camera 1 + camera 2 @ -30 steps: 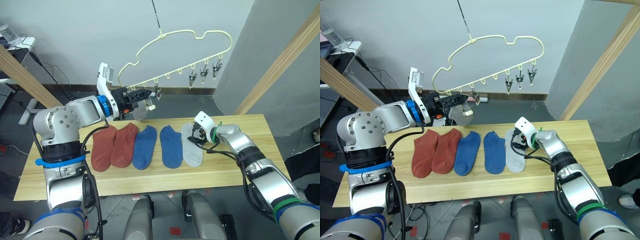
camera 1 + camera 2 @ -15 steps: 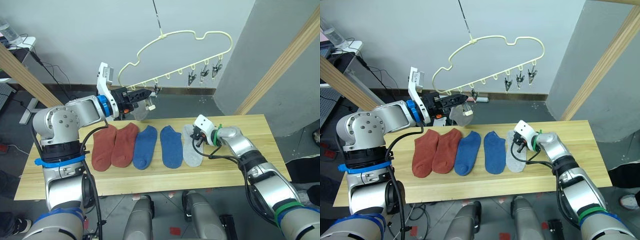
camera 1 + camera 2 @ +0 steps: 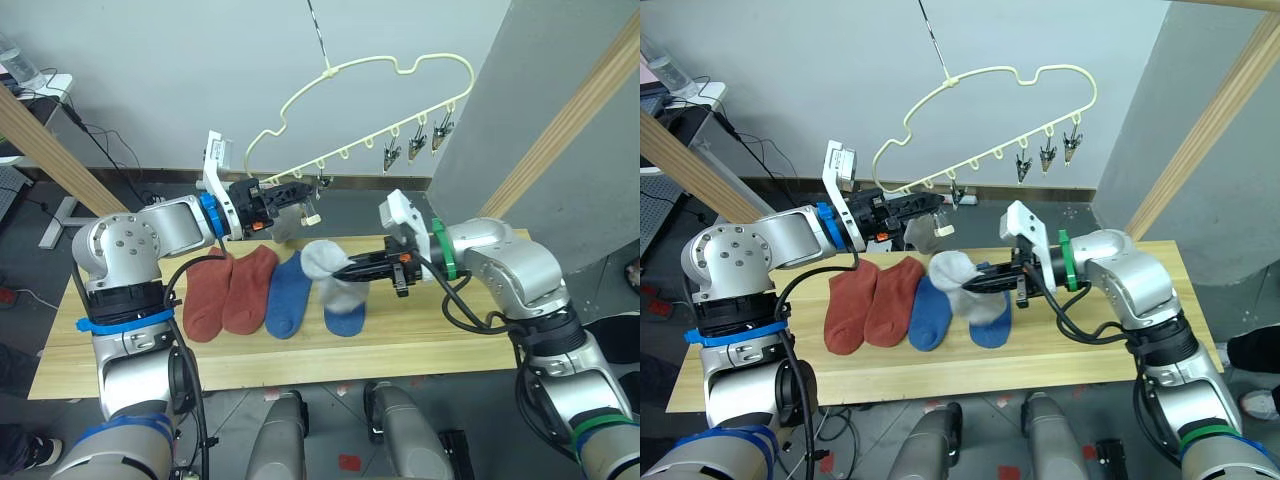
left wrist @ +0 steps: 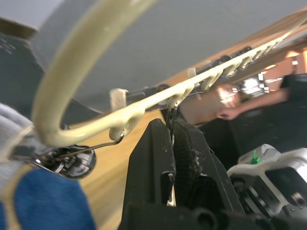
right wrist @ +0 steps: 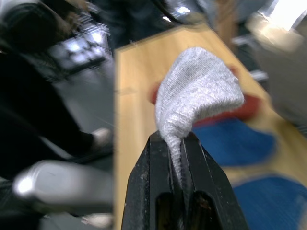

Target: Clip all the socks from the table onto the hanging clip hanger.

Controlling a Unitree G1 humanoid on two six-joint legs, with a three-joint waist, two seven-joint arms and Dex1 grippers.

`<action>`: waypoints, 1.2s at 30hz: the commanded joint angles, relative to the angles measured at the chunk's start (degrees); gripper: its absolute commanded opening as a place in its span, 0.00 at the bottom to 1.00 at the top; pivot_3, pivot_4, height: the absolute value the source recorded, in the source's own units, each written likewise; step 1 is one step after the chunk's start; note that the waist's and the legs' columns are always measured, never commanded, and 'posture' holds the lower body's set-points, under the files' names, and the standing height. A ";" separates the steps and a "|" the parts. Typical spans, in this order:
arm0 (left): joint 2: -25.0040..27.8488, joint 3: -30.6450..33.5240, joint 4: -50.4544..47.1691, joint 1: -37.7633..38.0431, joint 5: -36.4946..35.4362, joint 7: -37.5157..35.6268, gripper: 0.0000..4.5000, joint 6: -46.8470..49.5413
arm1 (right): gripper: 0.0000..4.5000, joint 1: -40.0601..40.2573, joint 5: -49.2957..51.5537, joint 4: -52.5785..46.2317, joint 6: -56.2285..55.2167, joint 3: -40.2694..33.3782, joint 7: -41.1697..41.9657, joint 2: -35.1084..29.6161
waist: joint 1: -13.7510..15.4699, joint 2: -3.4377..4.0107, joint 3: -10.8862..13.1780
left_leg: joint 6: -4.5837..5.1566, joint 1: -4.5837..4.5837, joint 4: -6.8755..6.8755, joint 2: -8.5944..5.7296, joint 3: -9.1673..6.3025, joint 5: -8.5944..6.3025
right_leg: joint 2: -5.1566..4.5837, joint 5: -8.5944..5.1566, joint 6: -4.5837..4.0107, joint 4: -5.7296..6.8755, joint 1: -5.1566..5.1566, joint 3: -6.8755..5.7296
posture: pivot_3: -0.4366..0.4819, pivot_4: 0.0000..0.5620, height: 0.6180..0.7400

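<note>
One grey sock (image 3: 325,270) in right pincer (image 3: 345,272)

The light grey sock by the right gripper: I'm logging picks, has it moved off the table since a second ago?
Yes. The light grey sock, pinched in the right gripper, now hangs above the blue socks, lifted leftward off the table.

We see a soft knit grey sock (image 5: 196,98) (fuzzy, matt), a light grainy wooden table (image 3: 480,345), a smooth pale clip hanger (image 3: 990,85) with shiny metal clips (image 3: 1045,155), and matt black fingers (image 5: 144,191).
</note>
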 commanded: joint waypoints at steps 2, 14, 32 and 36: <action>-0.36 1.13 0.10 -0.58 -1.88 1.40 0.00 2.89 | 0.00 -1.45 0.03 0.12 -1.01 1.30 -1.46 1.61 | 0.01 0.00 0.00 | 0.00 -0.02 0.00 -0.02 0.03 0.00 | -0.07 0.00 0.00 -0.02 -0.01 0.03 | 0.43 0.54 1.00; -1.00 3.14 -1.01 -0.83 -4.94 3.52 0.00 6.25 | 0.00 -4.98 -4.47 8.87 -8.53 2.47 -4.07 5.41 | 0.16 0.00 0.00 | -0.02 -0.04 -0.04 -0.03 0.03 0.01 | -0.11 0.15 -0.26 -0.02 -0.04 0.00 | 0.46 0.53 1.00; 0.23 2.34 -0.83 -0.26 -5.42 3.33 0.00 5.43 | 0.00 -6.32 -3.11 8.86 -7.14 0.60 -2.96 4.24 | 0.18 0.00 0.00 | -0.10 -0.04 -0.04 -0.03 0.03 0.05 | -0.11 0.16 -0.26 -0.02 -0.05 0.00 | 0.46 0.51 1.00; 0.32 2.22 -0.73 -0.22 -5.36 3.22 0.00 5.07 | 0.00 -5.78 -0.84 6.17 -4.31 0.22 -2.00 3.29 | 0.17 -0.01 0.00 | -0.10 -0.05 -0.04 -0.03 0.03 0.05 | -0.11 0.16 -0.27 -0.03 -0.06 0.00 | 0.46 0.50 1.00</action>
